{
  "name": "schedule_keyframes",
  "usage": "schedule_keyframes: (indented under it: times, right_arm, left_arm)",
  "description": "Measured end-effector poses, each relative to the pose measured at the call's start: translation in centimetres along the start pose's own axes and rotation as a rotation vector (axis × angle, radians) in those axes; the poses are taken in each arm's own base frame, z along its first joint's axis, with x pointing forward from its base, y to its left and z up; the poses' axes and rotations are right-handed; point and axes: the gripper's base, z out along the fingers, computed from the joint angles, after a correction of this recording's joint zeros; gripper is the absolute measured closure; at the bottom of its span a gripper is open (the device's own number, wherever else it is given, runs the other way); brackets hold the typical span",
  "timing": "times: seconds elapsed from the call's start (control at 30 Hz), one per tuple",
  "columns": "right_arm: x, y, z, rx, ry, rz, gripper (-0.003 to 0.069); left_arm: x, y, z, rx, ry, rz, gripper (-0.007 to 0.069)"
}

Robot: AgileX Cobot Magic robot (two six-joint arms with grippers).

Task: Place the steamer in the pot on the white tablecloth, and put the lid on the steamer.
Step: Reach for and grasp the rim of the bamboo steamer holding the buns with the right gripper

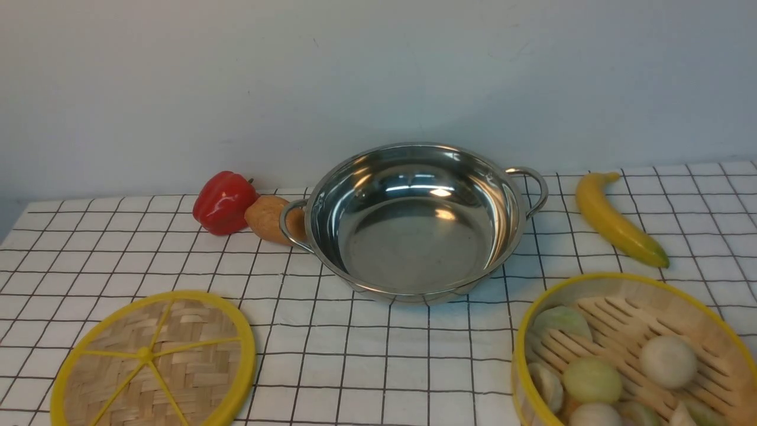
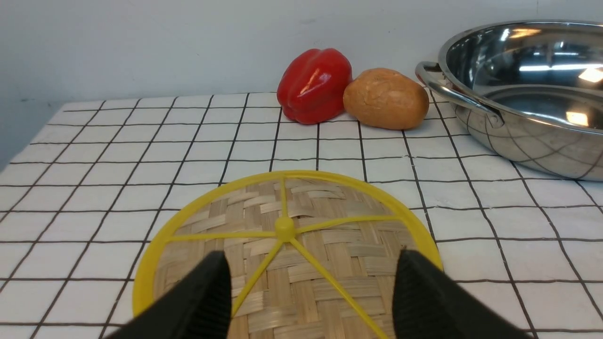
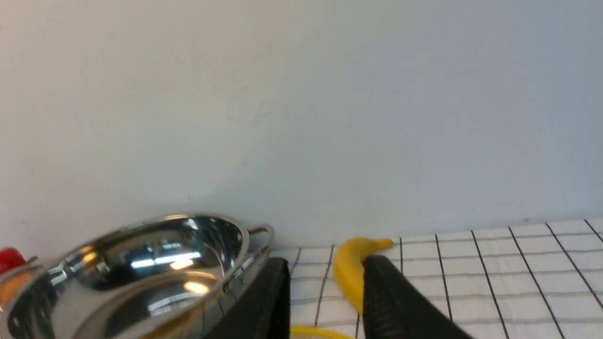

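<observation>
The shiny steel pot (image 1: 414,225) stands empty in the middle of the white tablecloth (image 1: 366,355). At the near left the flat woven lid (image 1: 154,361) lies on the cloth. The steamer (image 1: 633,355), holding pale buns, sits at the near right, cut off by the picture's edge. Neither gripper shows in the front view. My left gripper (image 2: 312,254) hangs open short of the lid (image 2: 287,207), its fingers pointing forward. My right gripper (image 3: 327,263) is open with nothing between its fingers, and a sliver of the steamer's yellow rim (image 3: 320,333) shows below it. It faces the banana.
A red pepper (image 1: 223,202) and a brown potato-like piece (image 1: 269,219) lie against the pot's left handle. A banana (image 1: 615,219) lies right of the pot, beyond the steamer. A pale wall closes the back of the table.
</observation>
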Motion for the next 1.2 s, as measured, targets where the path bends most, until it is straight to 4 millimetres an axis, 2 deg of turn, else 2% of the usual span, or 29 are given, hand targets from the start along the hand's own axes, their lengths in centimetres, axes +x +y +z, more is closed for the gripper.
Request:
schedule_keyframes:
  times: [0.1, 0.33, 0.57, 0.67, 0.83, 0.9, 1.0, 1.13, 1.2]
  right_arm:
    - [-2.9, 1.0, -0.2, -0.02, 0.014, 0.01, 0.0417]
    - [-5.9, 2.3, 0.6, -0.041, 0.107, 0.074, 0.0417]
    - [-5.5, 2.5, 1.9, -0.042, 0.189, 0.181, 0.0417]
    - [-4.7, 2.6, 2.3, -0.032, 0.32, 0.161, 0.0417]
    - [-4.2, 2.4, 3.0, 0.013, 0.583, 0.024, 0.0417]
    - [-4.9, 2.0, 3.7, 0.065, 0.709, -0.116, 0.0417]
    - [-5.6, 1.4, 4.7, 0.123, 0.837, -0.224, 0.0417]
    - [-5.8, 1.1, 6.2, 0.154, 0.955, -0.27, 0.0417]
    - [-5.5, 1.0, 7.6, 0.154, 1.031, -0.283, 0.0417]
  left_arm:
    - [0.0, 0.0, 0.0, 0.0, 0.0, 0.0, 0.0193]
    - [0.0, 0.0, 0.0, 0.0, 0.0, 0.0, 0.0193]
    - [0.0, 0.0, 0.0, 0.0, 0.0, 0.0, 0.0193]
    - [0.0, 0.0, 0.0, 0.0, 0.0, 0.0, 0.0193]
    - [0.0, 0.0, 0.0, 0.0, 0.0, 0.0, 0.0193]
    - [0.0, 0.0, 0.0, 0.0, 0.0, 0.0, 0.0193]
    - [0.0, 0.0, 0.0, 0.0, 0.0, 0.0, 0.0193]
    - [0.0, 0.0, 0.0, 0.0, 0.0, 0.0, 0.0193]
    - [0.0, 0.0, 0.0, 0.0, 0.0, 0.0, 0.0193]
